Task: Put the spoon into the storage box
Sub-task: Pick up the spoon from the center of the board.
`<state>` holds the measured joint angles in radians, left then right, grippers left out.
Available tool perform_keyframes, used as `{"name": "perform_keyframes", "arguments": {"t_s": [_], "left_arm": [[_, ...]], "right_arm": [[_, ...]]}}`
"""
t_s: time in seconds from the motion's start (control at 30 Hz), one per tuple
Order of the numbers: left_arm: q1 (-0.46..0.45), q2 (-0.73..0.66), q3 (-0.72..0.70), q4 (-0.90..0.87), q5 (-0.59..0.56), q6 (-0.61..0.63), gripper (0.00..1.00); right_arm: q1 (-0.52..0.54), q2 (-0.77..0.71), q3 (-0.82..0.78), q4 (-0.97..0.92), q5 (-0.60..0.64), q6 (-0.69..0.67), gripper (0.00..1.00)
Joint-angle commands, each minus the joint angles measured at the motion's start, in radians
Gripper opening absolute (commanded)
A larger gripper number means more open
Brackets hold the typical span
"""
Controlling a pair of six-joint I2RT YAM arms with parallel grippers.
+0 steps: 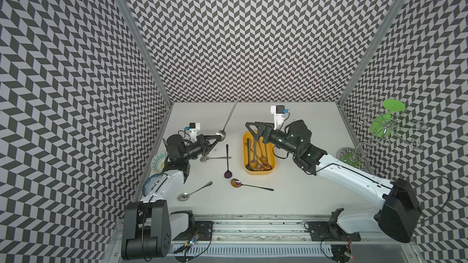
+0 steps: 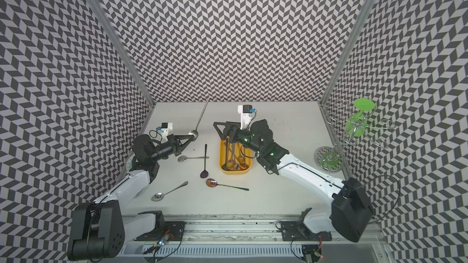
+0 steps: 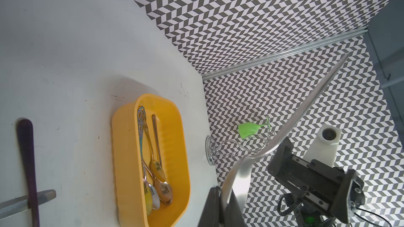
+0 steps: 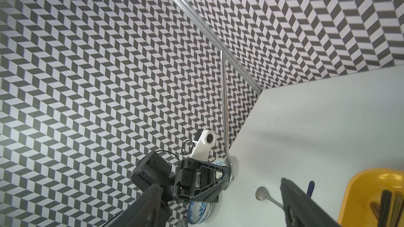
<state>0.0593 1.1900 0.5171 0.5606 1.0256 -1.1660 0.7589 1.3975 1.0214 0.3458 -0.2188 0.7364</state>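
My left gripper is shut on the bowl of a long silver spoon, which it holds above the table with the handle slanting up toward the back wall. In the left wrist view the spoon rises from the closed jaws of that gripper. The yellow storage box lies right of centre with several spoons inside. My right gripper hovers open and empty over the box's far end. In the right wrist view, its fingers frame the left gripper, with the box outside them at the right edge.
Loose spoons lie on the table: a silver one, a dark purple one, an iridescent one and another silver one. A patterned plate and a blue bowl sit by the left arm. A wire rack with green goblets stands at right.
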Motion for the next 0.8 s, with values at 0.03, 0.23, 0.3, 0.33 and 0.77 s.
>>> {"name": "perform_keyframes", "arguments": {"t_s": [0.03,0.23,0.3,0.33,0.77], "left_arm": [[-0.005,-0.026,-0.002,0.063,-0.009,-0.028,0.00],[-0.010,-0.029,0.009,0.054,0.001,-0.021,0.00],[-0.021,-0.037,-0.005,0.068,-0.011,-0.014,0.00],[-0.022,-0.039,-0.009,0.075,-0.012,-0.014,0.00],[-0.031,-0.046,0.009,0.042,-0.006,0.020,0.00]], "right_arm": [[0.014,0.064,0.050,0.123,-0.057,0.041,0.84],[0.018,0.194,0.152,0.139,-0.116,0.066,0.79],[0.022,0.233,0.187,0.150,-0.135,0.067,0.77],[0.022,0.253,0.208,0.143,-0.143,0.062,0.76],[0.022,0.386,0.341,0.132,-0.165,0.048,0.48]]}}
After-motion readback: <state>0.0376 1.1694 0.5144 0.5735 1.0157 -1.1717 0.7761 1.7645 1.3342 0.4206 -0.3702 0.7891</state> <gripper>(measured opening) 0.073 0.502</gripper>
